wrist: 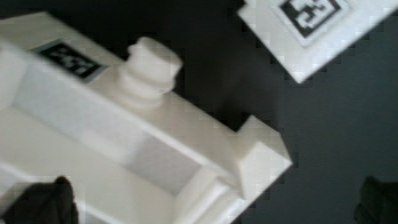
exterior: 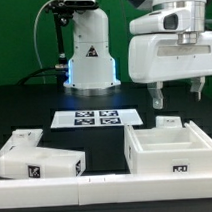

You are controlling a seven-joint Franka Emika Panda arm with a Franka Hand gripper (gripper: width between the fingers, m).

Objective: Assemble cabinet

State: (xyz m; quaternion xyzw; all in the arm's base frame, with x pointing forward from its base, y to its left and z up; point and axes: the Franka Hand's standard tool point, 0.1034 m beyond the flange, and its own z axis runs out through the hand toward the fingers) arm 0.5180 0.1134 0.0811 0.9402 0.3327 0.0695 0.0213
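Observation:
The cabinet box point(exterior: 171, 149), large, white and open on top, stands at the front on the exterior view's right. A small white knob-like part point(exterior: 167, 120) sits on its far rim. A matching white panel piece with tags point(exterior: 34, 157) lies at the front left. My gripper point(exterior: 178, 95) hangs open and empty just above the far side of the box, not touching it. In the wrist view my gripper point(wrist: 214, 212) shows dark fingertips point(wrist: 43, 205) spread wide over a white cabinet part point(wrist: 125, 140) that carries a tag point(wrist: 71, 58) and a knob point(wrist: 146, 68).
The marker board point(exterior: 95, 118) lies flat mid-table; its corner shows in the wrist view point(wrist: 320, 30). The white robot base with blue light point(exterior: 89, 60) stands behind it. A long white bar point(exterior: 97, 184) runs along the front edge.

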